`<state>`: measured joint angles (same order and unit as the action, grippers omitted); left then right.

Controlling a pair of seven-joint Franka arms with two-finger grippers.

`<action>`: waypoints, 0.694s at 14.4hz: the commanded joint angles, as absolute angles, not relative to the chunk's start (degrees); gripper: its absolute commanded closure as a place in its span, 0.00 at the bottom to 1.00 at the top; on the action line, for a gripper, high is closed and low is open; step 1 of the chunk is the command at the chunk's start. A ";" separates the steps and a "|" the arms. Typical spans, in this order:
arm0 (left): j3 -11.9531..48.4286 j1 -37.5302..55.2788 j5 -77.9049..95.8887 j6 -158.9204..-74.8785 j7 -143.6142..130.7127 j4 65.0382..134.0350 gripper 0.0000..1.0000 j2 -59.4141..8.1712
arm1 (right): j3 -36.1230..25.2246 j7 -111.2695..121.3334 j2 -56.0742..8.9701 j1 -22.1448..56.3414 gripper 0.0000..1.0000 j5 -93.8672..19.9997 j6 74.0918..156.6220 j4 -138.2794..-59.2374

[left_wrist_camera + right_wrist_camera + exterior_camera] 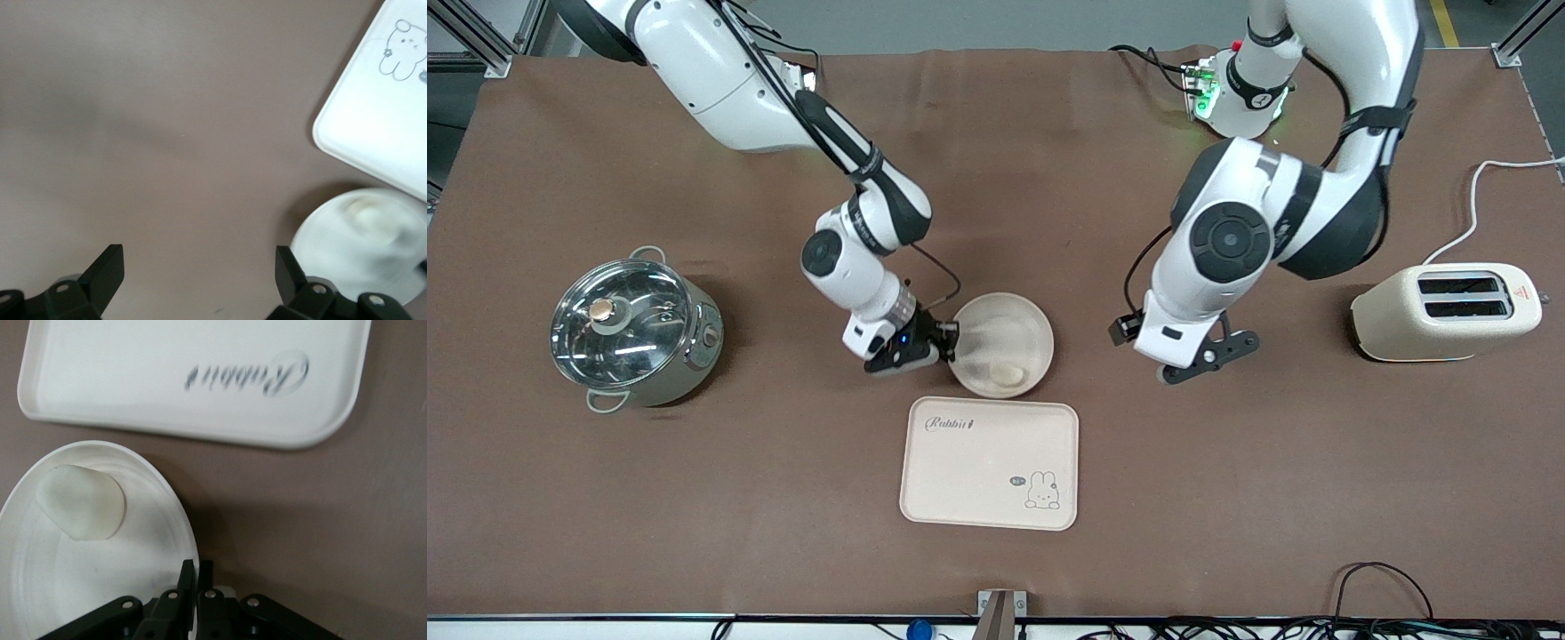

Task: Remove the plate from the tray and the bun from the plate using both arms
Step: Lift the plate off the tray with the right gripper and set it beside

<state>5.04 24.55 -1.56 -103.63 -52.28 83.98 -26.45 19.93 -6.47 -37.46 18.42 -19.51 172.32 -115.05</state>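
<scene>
The round cream plate (pixel 1005 318) is just farther from the front camera than the rabbit tray, with the pale bun (pixel 1005 371) lying in it near its nearer rim. My right gripper (pixel 951 342) is shut on the plate's rim at the side toward the right arm's end. The right wrist view shows its fingertips (pixel 197 570) pinching the rim of the plate (pixel 40 600), with the bun (pixel 81 501) inside. My left gripper (pixel 1209 356) is open and empty, high over bare table between the plate and the toaster. Its wrist view (pixel 200 273) shows the plate (pixel 333 260) beside one finger.
The rectangular cream rabbit tray (pixel 990 462) lies nearer the front camera than the plate and also shows in both wrist views (pixel 200 380) (pixel 380 127). A steel pot with a glass lid (pixel 636 329) stands toward the right arm's end. A cream toaster (pixel 1445 311) stands toward the left arm's end.
</scene>
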 commanded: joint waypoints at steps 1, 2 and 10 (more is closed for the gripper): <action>4.83 25.40 -1.67 -110.36 -56.07 89.45 0.00 -25.58 | 23.11 -4.66 -34.27 15.99 1.00 -20.74 178.23 -123.13; 4.92 25.49 -1.67 -113.96 -57.03 91.91 0.00 -25.32 | 23.12 -4.57 -34.36 16.00 1.00 -20.74 178.68 -123.40; 5.01 30.31 -2.46 -123.39 -69.68 96.06 0.00 -28.12 | 24.52 -8.26 -28.59 11.00 0.00 -20.92 166.16 -121.39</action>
